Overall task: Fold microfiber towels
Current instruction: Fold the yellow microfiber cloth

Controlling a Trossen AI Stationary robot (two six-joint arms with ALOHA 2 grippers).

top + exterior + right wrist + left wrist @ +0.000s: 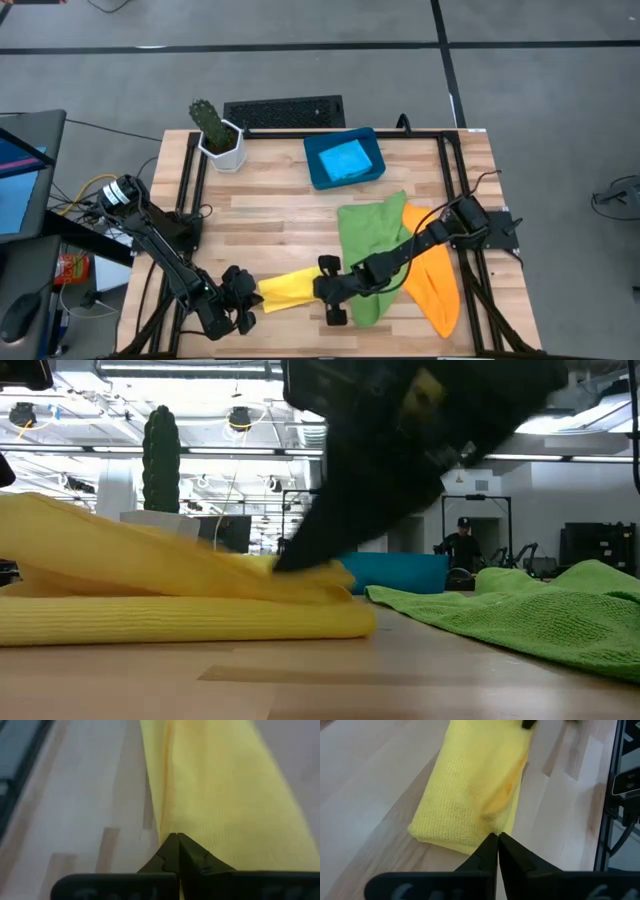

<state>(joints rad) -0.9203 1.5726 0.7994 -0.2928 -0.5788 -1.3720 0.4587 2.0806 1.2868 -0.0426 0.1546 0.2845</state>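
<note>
We see a yellow microfiber towel (470,785) of soft matt cloth, its surface a fine nubby weave. Beside it the green microfiber towel (540,615) shows the same looped, slightly rough pile, and the orange microfiber towel (437,285) looks equally matt. A light blue folded cloth (345,159) lies in a smooth rigid teal rectangular tray (318,176) that looks like plastic. The pale wooden plank tabletop (270,215) has a smooth satin finish with visible grain. The dark gripper fingers (487,852) look like matt plastic.
</note>
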